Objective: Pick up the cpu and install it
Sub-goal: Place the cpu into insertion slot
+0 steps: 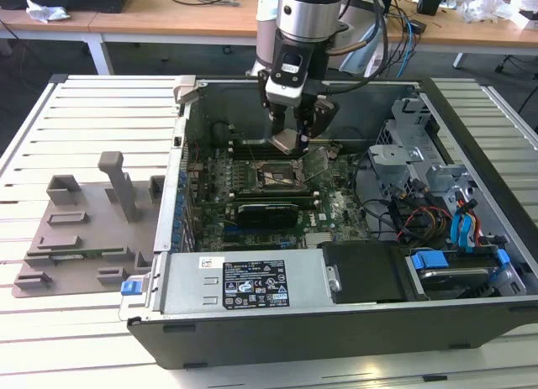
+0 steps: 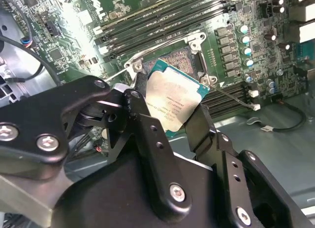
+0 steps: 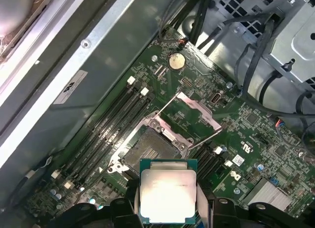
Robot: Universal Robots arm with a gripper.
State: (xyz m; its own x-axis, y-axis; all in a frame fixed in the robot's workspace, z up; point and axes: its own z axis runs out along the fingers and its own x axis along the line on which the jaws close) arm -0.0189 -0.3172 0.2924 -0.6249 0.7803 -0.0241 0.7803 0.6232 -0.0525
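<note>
The cpu sits clamped by its edges between the black fingers of the hand, its silvery plate facing both wrist views. It hangs above the open socket, whose hinged cover stands raised. Memory slots run beside the socket on the green motherboard, inside the open computer case lying on the slatted bench.
</note>
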